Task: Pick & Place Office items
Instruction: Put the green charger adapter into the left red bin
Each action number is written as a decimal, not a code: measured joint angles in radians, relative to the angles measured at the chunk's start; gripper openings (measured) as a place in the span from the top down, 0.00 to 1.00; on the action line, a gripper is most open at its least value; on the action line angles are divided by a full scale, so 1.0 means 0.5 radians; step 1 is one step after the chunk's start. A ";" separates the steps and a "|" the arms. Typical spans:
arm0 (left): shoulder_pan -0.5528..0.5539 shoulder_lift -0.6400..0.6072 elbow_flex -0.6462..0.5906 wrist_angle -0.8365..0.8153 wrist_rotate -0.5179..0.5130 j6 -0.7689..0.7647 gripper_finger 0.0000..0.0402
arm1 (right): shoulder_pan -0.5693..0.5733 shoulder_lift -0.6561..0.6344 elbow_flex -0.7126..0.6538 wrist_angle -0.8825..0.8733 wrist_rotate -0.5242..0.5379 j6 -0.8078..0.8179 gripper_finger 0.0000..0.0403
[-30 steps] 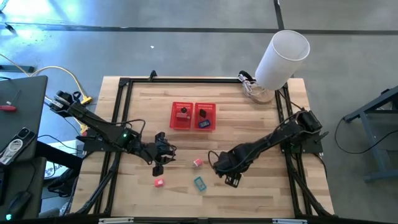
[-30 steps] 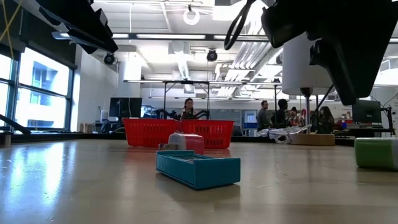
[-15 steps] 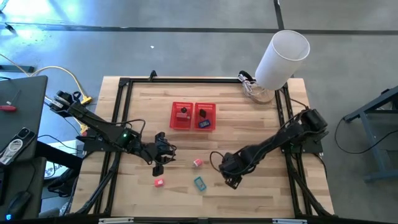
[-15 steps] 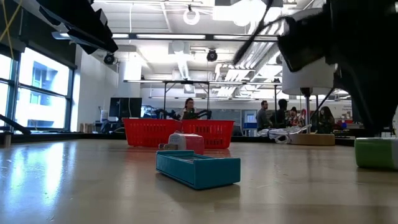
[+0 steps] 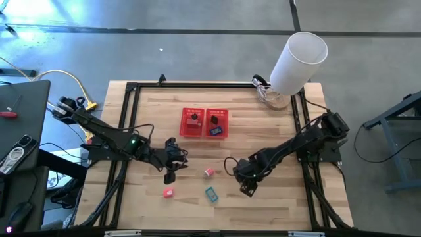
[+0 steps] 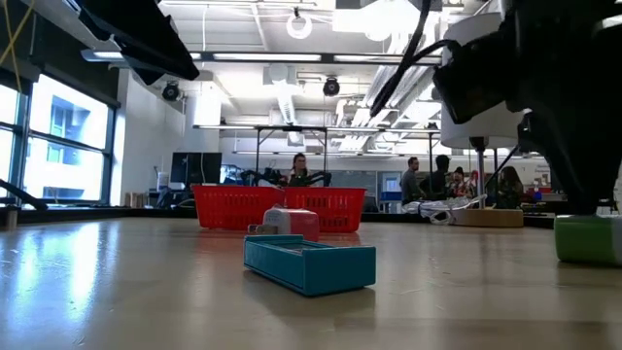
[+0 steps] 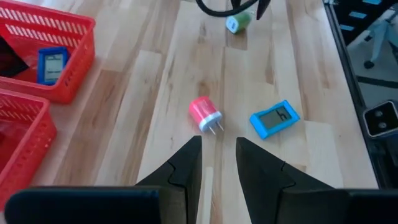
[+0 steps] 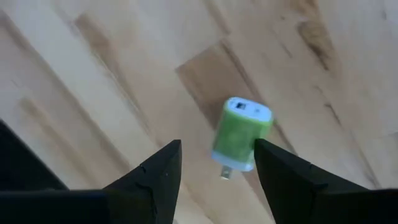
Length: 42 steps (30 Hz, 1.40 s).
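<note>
A green plug (image 8: 241, 134) lies on its side on the wooden table (image 5: 276, 131); it also shows as the green plug (image 6: 588, 238) in the low view. My right gripper (image 8: 217, 155) hangs open just above it, pointing steeply down, one finger on each side and no touch. My left gripper (image 7: 217, 146), in the high view the left gripper (image 5: 170, 172), hovers with a narrow gap and nothing in it, aimed at a pale pink plug (image 7: 205, 115). A teal item (image 5: 211, 193) and a red-pink one (image 5: 168, 193) lie near the front edge.
The red two-compartment mesh basket (image 5: 204, 123) stands mid-table with a dark blue item (image 7: 51, 65) in one compartment and a dark item (image 5: 193, 120) in the other. A big white cylinder (image 5: 299, 62) stands at the far right corner. People are in the room beyond.
My right gripper has sunk toward the green plug and tipped more steeply downward, its fingers staying equally wide. My left gripper has shifted slightly, and no item on the table has moved.
</note>
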State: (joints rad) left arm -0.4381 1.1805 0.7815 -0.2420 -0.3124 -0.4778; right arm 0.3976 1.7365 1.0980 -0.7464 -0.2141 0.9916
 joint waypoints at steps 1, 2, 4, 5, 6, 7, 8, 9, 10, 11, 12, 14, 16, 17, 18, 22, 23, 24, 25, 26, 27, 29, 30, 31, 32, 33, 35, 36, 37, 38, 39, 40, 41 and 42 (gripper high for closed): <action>0.007 0.000 0.000 0.001 0.000 -0.001 0.77 | -0.006 0.002 -0.002 -0.004 -0.006 -0.026 0.53; 0.012 0.000 0.000 0.003 0.000 -0.002 0.77 | -0.007 0.004 -0.005 -0.017 0.000 -0.059 0.53; 0.009 0.000 0.000 0.017 0.000 -0.005 0.77 | -0.022 0.004 -0.007 0.005 0.013 -0.133 0.53; 0.003 0.000 0.000 0.030 0.006 -0.016 0.77 | -0.026 0.004 -0.004 0.010 0.013 -0.153 0.53; -0.004 0.000 0.000 0.043 0.032 -0.019 0.77 | -0.032 0.005 -0.004 0.009 0.010 -0.153 0.53; -0.008 0.000 0.000 0.058 0.057 -0.020 0.77 | -0.037 0.005 -0.004 0.007 0.008 -0.150 0.53; -0.009 0.000 0.000 0.078 0.102 -0.021 0.77 | -0.038 0.005 -0.004 0.003 0.004 -0.144 0.53; -0.011 0.000 0.000 0.101 0.150 -0.021 0.77 | -0.038 0.005 -0.004 0.009 -0.003 -0.142 0.53; -0.011 0.000 0.000 0.120 0.198 -0.023 0.77 | -0.038 0.005 -0.004 0.016 -0.006 -0.136 0.53; -0.011 0.000 0.000 0.135 0.257 -0.026 0.77 | -0.037 0.005 -0.004 0.018 -0.008 -0.124 0.53; -0.011 0.000 0.000 0.144 0.306 -0.026 0.77 | -0.037 0.005 -0.004 0.023 -0.013 -0.103 0.53; -0.011 0.000 0.001 0.158 0.411 -0.027 0.77 | -0.036 0.005 -0.004 0.032 -0.036 -0.055 0.53; -0.011 0.000 0.000 0.164 0.494 -0.027 0.77 | -0.036 0.005 -0.004 0.032 -0.050 -0.003 0.53; -0.011 0.000 0.000 0.166 0.532 -0.027 0.77 | -0.036 0.005 -0.004 0.032 -0.047 0.013 0.53; -0.011 0.000 0.000 0.171 0.563 -0.026 0.77 | -0.036 0.005 -0.004 0.033 -0.038 0.016 0.53; -0.011 0.000 0.000 0.199 0.602 -0.024 0.77 | -0.039 0.005 -0.004 -0.050 0.048 0.014 0.53; -0.011 0.000 0.000 0.202 0.604 -0.019 0.77 | -0.042 0.005 -0.004 -0.061 0.047 0.014 0.53; -0.011 0.000 0.000 0.203 0.604 -0.018 0.77 | -0.042 0.005 -0.004 -0.060 0.048 0.015 0.53; -0.011 0.000 0.000 0.203 0.604 -0.018 0.77 | -0.041 0.005 -0.004 -0.053 0.056 0.017 0.53; -0.011 0.000 0.000 0.202 0.604 -0.018 0.77 | -0.040 0.005 -0.004 -0.045 0.063 0.020 0.53; -0.011 0.000 0.000 0.202 0.604 -0.018 0.77 | -0.040 0.005 -0.004 -0.039 0.063 0.020 0.53; -0.020 0.000 0.001 0.202 0.603 -0.018 0.77 | -0.031 0.005 -0.004 -0.015 0.073 0.042 0.53; -0.025 0.000 0.000 0.202 0.603 -0.018 0.77 | -0.025 0.005 -0.004 -0.001 0.091 0.069 0.53; -0.028 0.000 0.000 0.202 0.604 -0.018 0.77 | -0.023 0.005 -0.004 0.009 0.114 0.102 0.53; -0.033 0.000 0.001 0.202 0.604 -0.017 0.77 | -0.021 0.005 -0.004 0.018 0.136 0.128 0.53; -0.038 0.000 0.000 0.201 0.604 -0.017 0.77 | -0.020 0.005 -0.004 0.020 0.154 0.150 0.53; -0.048 0.000 0.000 0.201 0.604 -0.017 0.77 | -0.021 0.005 -0.004 0.008 0.170 0.164 0.53; -0.052 0.000 0.000 0.201 0.603 -0.016 0.77 | -0.022 0.006 -0.004 0.003 0.171 0.162 0.53; -0.057 0.000 0.000 0.201 0.603 -0.009 0.77 | -0.022 0.016 -0.003 0.005 0.175 0.157 0.53; -0.062 0.000 0.001 0.201 0.603 0.005 0.77 | -0.022 0.030 -0.003 0.010 0.184 0.157 0.53; -0.064 0.000 0.000 0.201 0.602 0.018 0.77 | -0.022 0.046 -0.003 0.007 0.183 0.157 0.53; -0.068 0.000 0.001 0.201 0.601 0.030 0.77 | -0.021 0.060 -0.003 -0.001 0.172 0.156 0.53; -0.073 0.000 0.000 0.201 0.601 0.038 0.77 | -0.021 0.075 -0.003 -0.001 0.154 0.156 0.53; -0.077 0.000 0.001 0.201 0.601 0.053 0.77 | -0.023 0.090 -0.003 0.006 0.132 0.156 0.53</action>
State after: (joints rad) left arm -0.4765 1.1805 0.7818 -0.1414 -0.0116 -0.4514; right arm 0.3863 1.7816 1.0966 -0.7435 -0.1484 1.0698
